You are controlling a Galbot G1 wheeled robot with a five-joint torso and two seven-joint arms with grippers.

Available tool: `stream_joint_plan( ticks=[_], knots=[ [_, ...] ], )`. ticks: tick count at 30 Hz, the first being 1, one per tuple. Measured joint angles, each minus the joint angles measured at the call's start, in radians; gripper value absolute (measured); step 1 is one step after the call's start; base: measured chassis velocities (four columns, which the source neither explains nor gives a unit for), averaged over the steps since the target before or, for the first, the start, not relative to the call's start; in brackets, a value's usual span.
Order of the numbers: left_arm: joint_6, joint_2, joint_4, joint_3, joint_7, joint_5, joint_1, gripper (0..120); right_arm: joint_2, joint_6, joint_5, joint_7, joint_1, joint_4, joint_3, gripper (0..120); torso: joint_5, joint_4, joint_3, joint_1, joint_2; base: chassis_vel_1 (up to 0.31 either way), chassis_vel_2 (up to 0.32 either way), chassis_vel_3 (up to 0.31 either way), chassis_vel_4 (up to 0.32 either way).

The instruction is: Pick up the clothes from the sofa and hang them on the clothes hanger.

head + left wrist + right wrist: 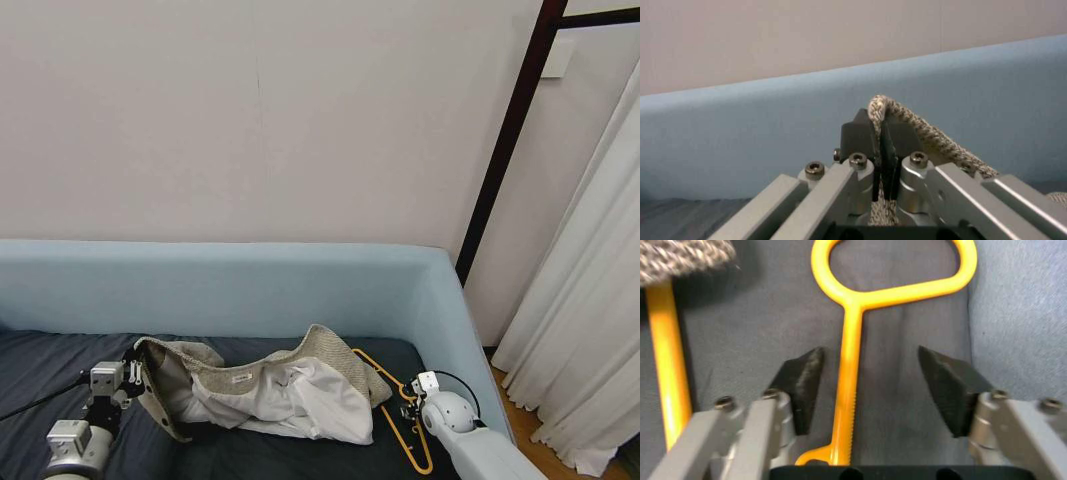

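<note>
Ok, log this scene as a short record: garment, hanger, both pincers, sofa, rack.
garment: beige knitted jacket with white lining, crumpled on the seat
hanger: orange plastic clothes hanger, flat on the seat beside the jacket
left pincer: shut on the jacket's knitted edge
right pincer: open, jaws either side of the hanger's stem
sofa: light blue upholstered sofa, dark seat
rack: black upright rail, right of the sofa

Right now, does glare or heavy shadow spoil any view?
Head view: soft even light, no glare on jacket or sofa. Left wrist view: left gripper, shut on the jacket, evenly lit. Right wrist view: mild shadow under the right gripper's open fingers astride the hanger.
</note>
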State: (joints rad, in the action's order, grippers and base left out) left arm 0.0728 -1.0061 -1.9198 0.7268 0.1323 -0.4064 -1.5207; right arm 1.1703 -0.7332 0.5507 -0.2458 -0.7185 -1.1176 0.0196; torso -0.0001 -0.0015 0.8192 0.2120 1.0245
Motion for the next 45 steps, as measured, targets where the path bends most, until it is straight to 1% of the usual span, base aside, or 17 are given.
stream_joint_plan(
  ticks=[4,5,7,9,12,13,15,19,24,27,32,33,37,38,41,42,45],
  knots=[
    [0.004,0.006,0.007,-0.001,0.000,-0.003,0.006,0,0.000,0.002,-0.011,0.027,-0.002,0.020,-0.008,43,0.0000,0.0001,0.000,0.000,0.000,0.000,0.000,0.000,0.000],
    [0.004,0.006,0.007,-0.001,0.000,-0.003,0.006,0,0.000,0.002,-0.011,0.027,-0.002,0.020,-0.008,43,0.0000,0.0001,0.000,0.000,0.000,0.000,0.000,0.000,0.000],
    [0.005,0.006,0.013,-0.003,0.000,-0.003,0.011,0,-0.003,0.002,-0.019,0.038,-0.006,0.023,-0.009,33,0.0000,0.0003,0.000,0.000,0.000,0.000,0.000,0.000,0.000],
    [0.006,0.006,0.014,-0.004,0.000,-0.003,0.012,0,-0.005,0.003,-0.021,0.041,-0.007,0.024,-0.009,30,0.0000,0.0003,0.000,0.000,0.000,0.000,0.000,0.000,0.000],
    [0.008,0.007,0.017,-0.005,-0.001,-0.003,0.014,0,-0.006,0.003,-0.030,0.042,-0.011,0.024,-0.009,15,0.0000,0.0001,0.000,0.000,0.000,0.000,0.000,0.000,0.000],
    [0.008,0.007,0.017,-0.005,-0.001,-0.003,0.014,0,-0.006,0.003,-0.030,0.042,-0.011,0.024,-0.009,15,0.0000,0.0001,0.000,0.000,0.000,0.000,0.000,0.000,0.000],
    [0.010,0.009,0.018,-0.005,-0.002,-0.005,0.016,0,-0.004,0.003,-0.037,0.041,-0.014,0.022,-0.008,6,0.0000,-0.0001,0.000,0.000,0.000,0.000,0.000,0.000,0.000],
    [0.011,0.014,0.020,-0.005,-0.002,-0.008,0.016,0,-0.009,0.006,-0.041,0.021,-0.022,-0.010,-0.002,5,0.0000,-0.0003,0.000,0.000,0.000,0.000,0.000,0.000,0.000],
    [0.016,0.019,0.024,-0.005,-0.005,-0.012,0.018,0,-0.049,0.044,-0.046,-0.040,-0.029,-0.127,0.018,5,-0.0001,-0.0003,0.000,0.000,0.000,0.000,0.000,0.000,0.000],
    [0.016,0.021,0.025,-0.007,-0.005,-0.014,0.020,0,-0.067,0.094,-0.050,-0.094,-0.026,-0.176,0.024,5,0.0000,-0.0001,0.000,0.000,0.000,0.000,0.000,0.000,0.000],
    [0.016,0.019,0.020,-0.018,-0.008,-0.014,0.024,0,-0.074,0.267,-0.154,-0.221,0.014,-0.219,0.006,5,0.0001,0.0000,0.000,0.000,0.000,0.000,0.000,0.000,0.000],
    [0.016,0.019,0.020,-0.018,-0.008,-0.014,0.024,0,-0.074,0.267,-0.154,-0.221,0.014,-0.219,0.006,5,0.0001,0.0000,0.000,0.000,0.000,0.000,0.000,0.000,0.000],
    [0.015,0.016,0.012,-0.019,-0.011,-0.014,0.018,0,-0.074,0.420,-0.251,-0.270,0.036,-0.231,-0.010,5,0.0001,0.0001,0.000,0.000,0.000,0.000,0.000,0.000,0.000],
    [0.015,0.016,0.012,-0.019,-0.011,-0.014,0.018,0,-0.074,0.420,-0.251,-0.270,0.036,-0.231,-0.010,5,0.0001,0.0001,0.000,0.000,0.000,0.000,0.000,0.000,0.000],
    [0.013,0.017,0.004,-0.015,-0.011,-0.018,0.017,0,-0.110,0.587,-0.428,-0.213,-0.003,-0.287,0.012,5,-0.0004,-0.0001,0.000,0.000,0.000,0.000,0.000,0.000,0.000],
    [0.013,0.017,0.004,-0.015,-0.011,-0.018,0.017,0,-0.110,0.587,-0.428,-0.213,-0.003,-0.287,0.012,5,-0.0004,-0.0001,0.000,0.000,0.000,0.000,0.000,0.000,0.000],
    [0.011,0.018,-0.009,-0.013,-0.013,-0.024,0.014,0,-0.146,0.716,-0.614,-0.165,-0.063,-0.356,0.065,5,0.0001,-0.0003,0.000,0.000,0.000,0.000,0.000,0.000,0.000]
  ],
)
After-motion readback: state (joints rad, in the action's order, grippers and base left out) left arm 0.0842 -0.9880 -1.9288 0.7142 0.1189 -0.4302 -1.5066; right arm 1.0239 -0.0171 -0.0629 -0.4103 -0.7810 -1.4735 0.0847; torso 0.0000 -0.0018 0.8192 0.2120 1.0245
